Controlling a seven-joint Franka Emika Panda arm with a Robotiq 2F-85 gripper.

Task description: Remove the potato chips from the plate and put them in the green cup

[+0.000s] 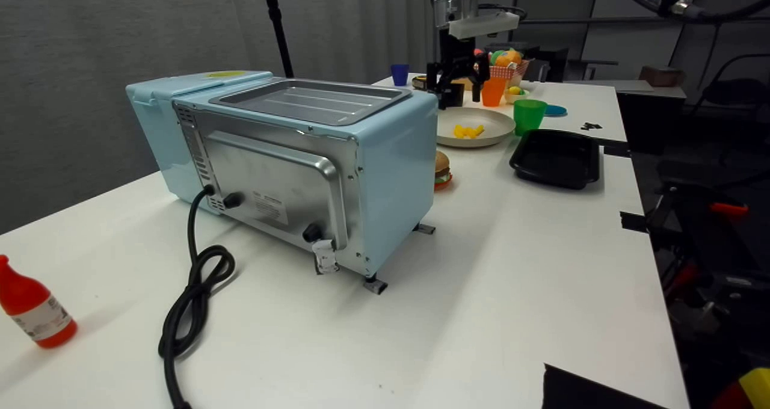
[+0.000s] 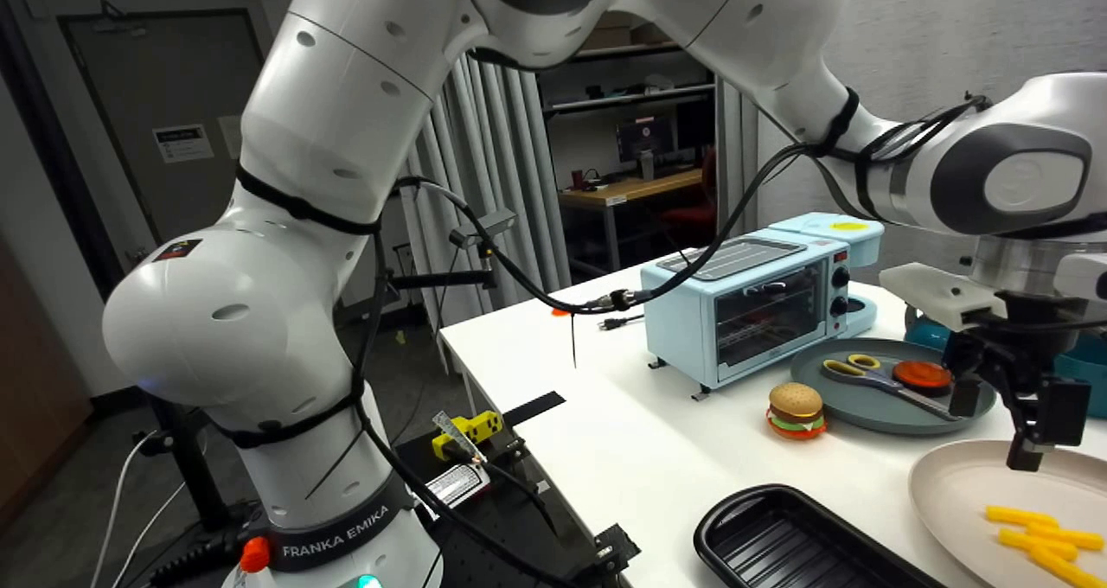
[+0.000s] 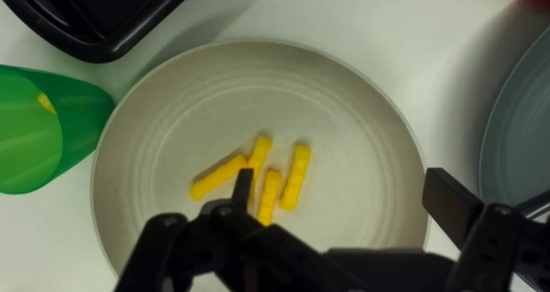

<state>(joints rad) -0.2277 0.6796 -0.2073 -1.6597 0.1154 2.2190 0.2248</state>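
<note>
The potato chips are several yellow crinkled sticks, seen in both exterior views and the wrist view. They lie loose on the round cream plate. The green cup stands touching or very near the plate's rim; it also shows in the wrist view, with a bit of yellow inside. It is out of view in an exterior view. My gripper is open and empty above the plate. One finger partly hides the chips in the wrist view.
A black tray sits beside the cup and plate. A grey plate with scissors is on the plate's other side. A toy burger and a light-blue toaster oven stand nearby. An orange cup is behind.
</note>
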